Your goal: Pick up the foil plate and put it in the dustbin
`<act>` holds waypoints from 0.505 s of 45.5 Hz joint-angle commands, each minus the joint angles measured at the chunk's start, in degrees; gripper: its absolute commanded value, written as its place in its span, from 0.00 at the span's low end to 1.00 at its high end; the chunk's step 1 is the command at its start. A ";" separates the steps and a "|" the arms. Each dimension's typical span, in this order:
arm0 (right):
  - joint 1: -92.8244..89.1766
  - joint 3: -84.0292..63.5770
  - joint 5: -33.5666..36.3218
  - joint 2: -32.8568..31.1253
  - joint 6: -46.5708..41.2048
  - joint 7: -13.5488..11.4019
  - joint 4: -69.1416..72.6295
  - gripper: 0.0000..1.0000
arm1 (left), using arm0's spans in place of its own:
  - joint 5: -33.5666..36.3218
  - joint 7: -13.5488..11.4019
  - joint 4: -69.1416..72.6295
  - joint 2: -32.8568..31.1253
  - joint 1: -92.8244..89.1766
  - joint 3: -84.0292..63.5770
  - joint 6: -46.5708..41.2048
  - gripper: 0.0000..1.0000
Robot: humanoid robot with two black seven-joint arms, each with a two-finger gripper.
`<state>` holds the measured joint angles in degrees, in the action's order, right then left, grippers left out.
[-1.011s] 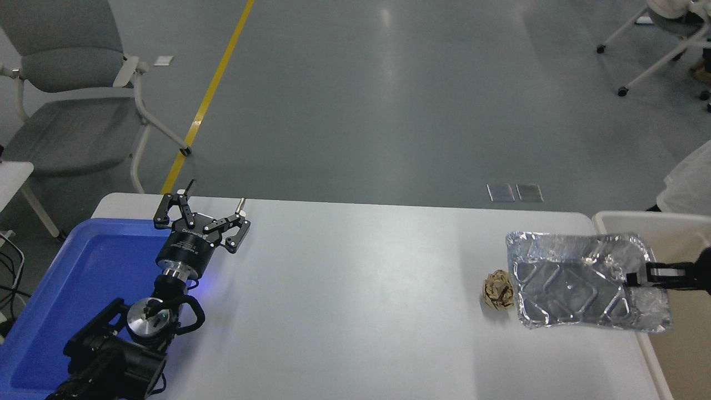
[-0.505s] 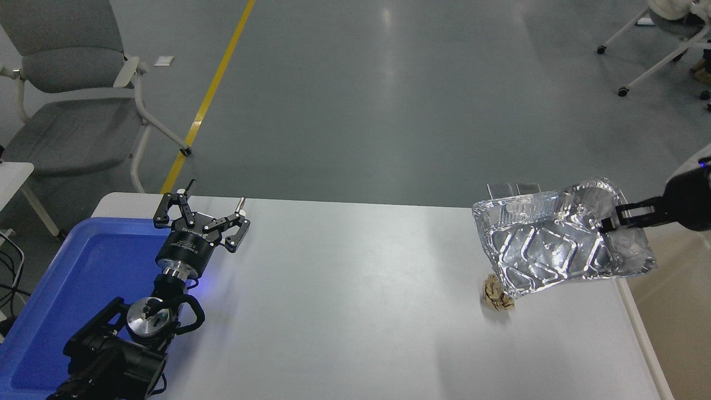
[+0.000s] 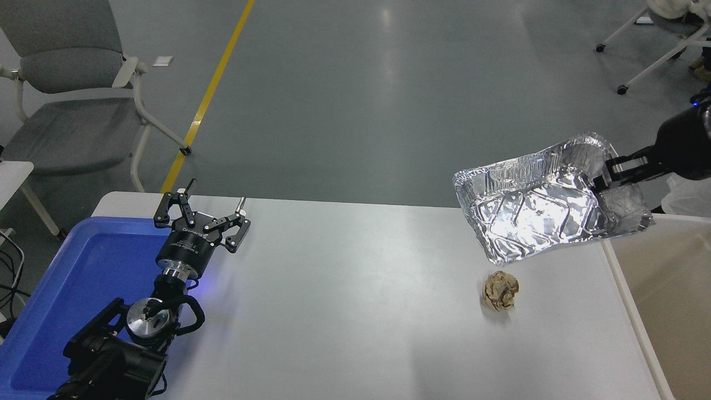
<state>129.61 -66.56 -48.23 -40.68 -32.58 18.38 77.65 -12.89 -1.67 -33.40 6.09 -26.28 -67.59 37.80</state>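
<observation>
The right tool is clamped on the rim of the foil plate, holding it tilted in the air above the bench beside the dustbin. The left tool, fingers apart, rests parked at lower left.

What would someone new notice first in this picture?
The shiny foil plate hangs tilted in the air at the right, gripped at its far right rim by the right tool, beside the beige dustbin. A crumpled brown paper ball sits just below it on the white table.
</observation>
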 commanded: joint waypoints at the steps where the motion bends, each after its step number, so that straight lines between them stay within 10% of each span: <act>1: 1.35 -0.76 0.50 0.87 -1.08 0.25 -0.31 0.00 | -0.03 0.00 0.00 0.06 0.00 0.00 0.00 0.99; 23: -5.32 -0.67 -0.20 -1.77 -1.70 0.25 -8.29 0.00 | -0.03 0.00 0.00 0.06 0.00 0.00 0.00 0.99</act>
<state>129.10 -67.34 -48.14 -41.19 -34.36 18.63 75.45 -12.92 -1.67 -33.40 6.10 -26.28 -67.59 37.79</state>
